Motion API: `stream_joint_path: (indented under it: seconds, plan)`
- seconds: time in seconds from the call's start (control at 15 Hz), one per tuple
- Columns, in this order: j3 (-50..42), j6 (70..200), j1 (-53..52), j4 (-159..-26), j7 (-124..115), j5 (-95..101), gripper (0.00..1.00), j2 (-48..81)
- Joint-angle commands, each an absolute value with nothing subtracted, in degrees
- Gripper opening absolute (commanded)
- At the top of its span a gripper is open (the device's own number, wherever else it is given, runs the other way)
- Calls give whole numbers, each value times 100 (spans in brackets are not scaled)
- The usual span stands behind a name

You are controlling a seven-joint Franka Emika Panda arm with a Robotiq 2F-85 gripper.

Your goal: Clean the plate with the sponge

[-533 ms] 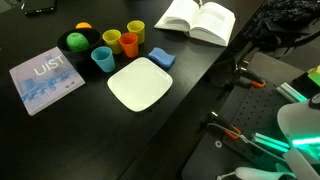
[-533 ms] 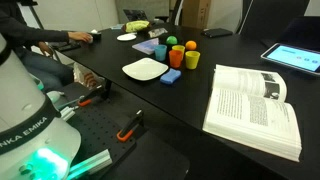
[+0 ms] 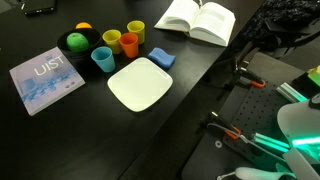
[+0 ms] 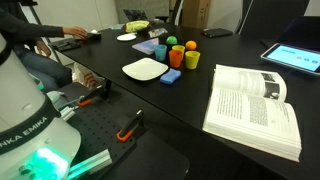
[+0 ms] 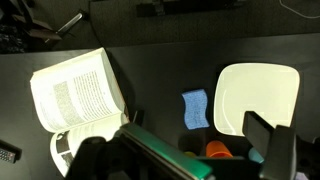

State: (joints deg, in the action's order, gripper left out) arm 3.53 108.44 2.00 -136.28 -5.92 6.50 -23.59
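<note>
Dark surface (image 3: 70,135), logged left to right in an exterior view:
- light-blue booklet (image 3: 45,80), lying flat at the left
- black bowl (image 3: 75,42), farther back
- blue cup (image 3: 102,59) and orange cup (image 3: 128,45), upright in a small cluster
- plate (image 3: 140,84), white and square, flat on the surface, nearer than the cups
- sponge (image 3: 161,58), a blue block just beside the plate's far right corner
- open book (image 3: 198,20), far right, pages up

Wrist view, left to right: open book (image 5: 80,95), sponge (image 5: 195,109), plate (image 5: 258,98). A thin dark strip of surface shows between sponge and plate, so they do not touch.

Claw (image 5: 185,162) — only dark parts show along the bottom edge of the wrist view, but its fingers are fully spread.
</note>
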Motion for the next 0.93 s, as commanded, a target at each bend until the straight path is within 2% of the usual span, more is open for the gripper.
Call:
stream_joint_path:
  seconds: [0.0, 0.4, 0.87]
  plan:
    - [303, 10829, 142, -13618, -611, 670, 100, -2356]
    - [304, 12309, 205, -14353, -1136, 663, 100, -1726]
    - [169, 14171, 120, -14445, -930, 181, 100, 48]
